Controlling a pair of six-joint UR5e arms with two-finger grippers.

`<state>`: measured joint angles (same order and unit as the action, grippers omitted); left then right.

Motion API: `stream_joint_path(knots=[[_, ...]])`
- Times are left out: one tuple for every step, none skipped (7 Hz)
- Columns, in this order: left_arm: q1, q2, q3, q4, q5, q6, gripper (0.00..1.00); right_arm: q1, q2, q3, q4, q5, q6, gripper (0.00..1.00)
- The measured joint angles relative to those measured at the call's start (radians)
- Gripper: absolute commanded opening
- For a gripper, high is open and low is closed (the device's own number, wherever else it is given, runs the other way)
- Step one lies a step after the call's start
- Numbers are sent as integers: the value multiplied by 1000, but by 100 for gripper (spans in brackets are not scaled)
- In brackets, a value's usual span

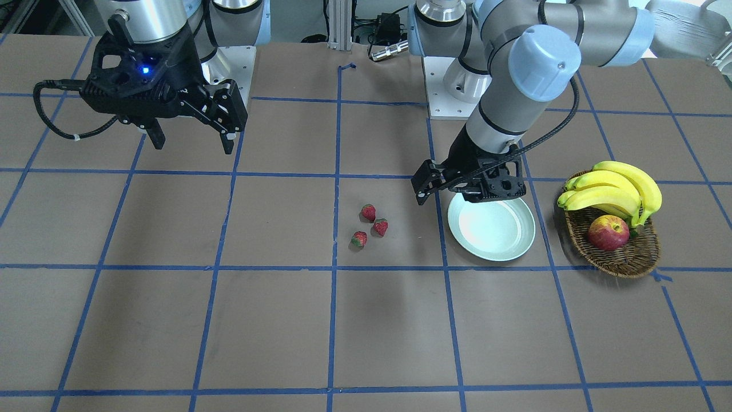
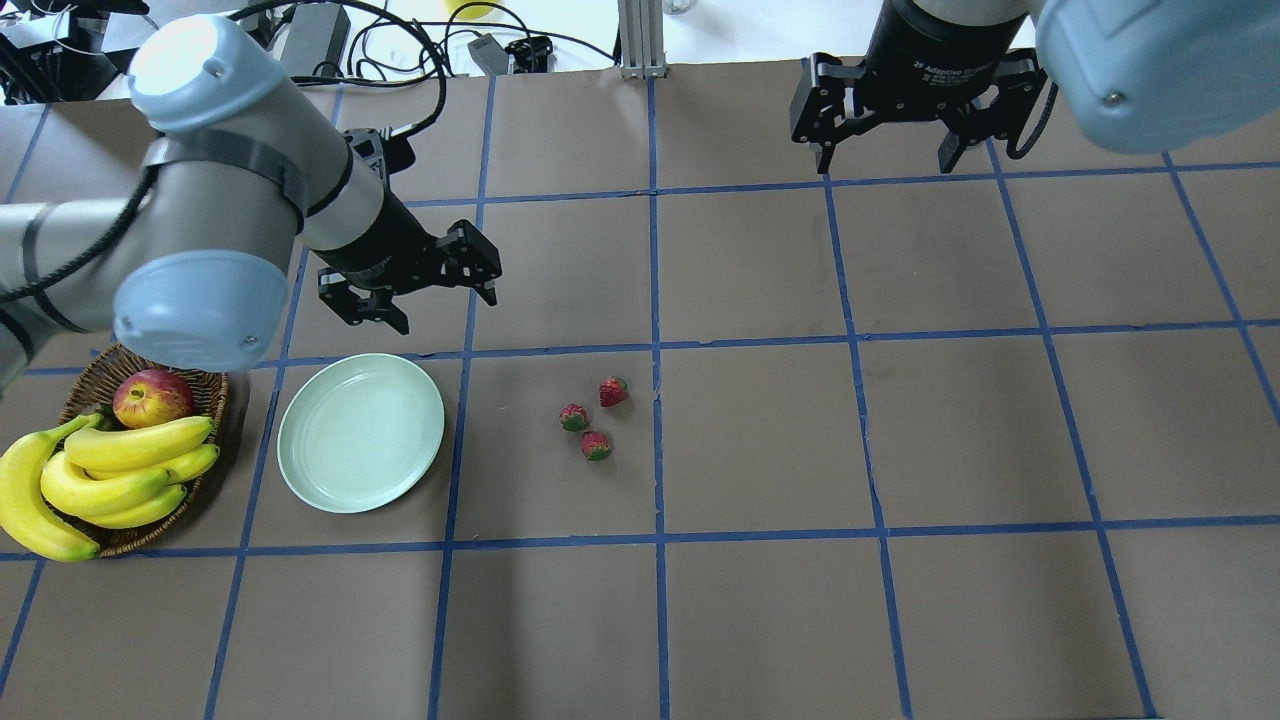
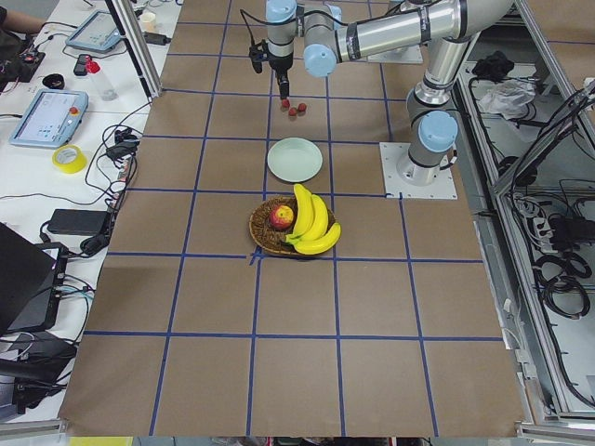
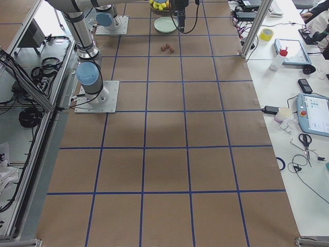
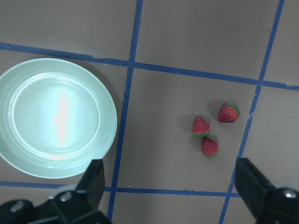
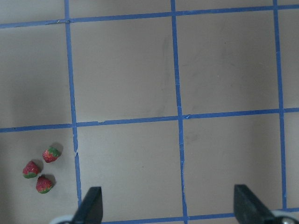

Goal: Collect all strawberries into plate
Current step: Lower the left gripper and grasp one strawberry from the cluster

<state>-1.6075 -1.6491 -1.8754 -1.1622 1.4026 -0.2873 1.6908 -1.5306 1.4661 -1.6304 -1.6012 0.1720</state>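
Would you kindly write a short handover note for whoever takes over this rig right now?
Left gripper: open, empty, raised near the round pale mint plate.
Right gripper: open, empty, raised well away from the fruit.
Things: three small red, green-topped strawberries lie clustered on the brown table, beside the plate and apart from it. The plate is empty.
Done: nothing yet.
Left: pick up each of the three strawberries and set it in the plate.
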Motion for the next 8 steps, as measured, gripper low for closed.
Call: stream_joint_path(knots=[[-38,-36,-16,34,0,-74,100,0,-1,1,-1,-2,-7,100],[-67,-72,-24,54,0,-120,100,-1,-2,1,-2,0,-15,100],[-89,-110,-34,80,-2,-155,100,-2,-4,4,-1,3,-37,100],[-103,-147,-46,120,-5,-195,100,-2,-5,8,0,4,-68,100],[-120,-183,-56,153,-8,-240,94,-3,-7,12,0,4,-90,100],[-141,-216,-61,172,-9,-277,93,-2,-11,14,0,0,-98,100],[-156,-247,-63,183,-9,-297,91,-2,-13,15,1,-4,-101,100],[-164,-274,-64,193,-9,-305,89,-2,-13,15,1,-3,-102,100]])
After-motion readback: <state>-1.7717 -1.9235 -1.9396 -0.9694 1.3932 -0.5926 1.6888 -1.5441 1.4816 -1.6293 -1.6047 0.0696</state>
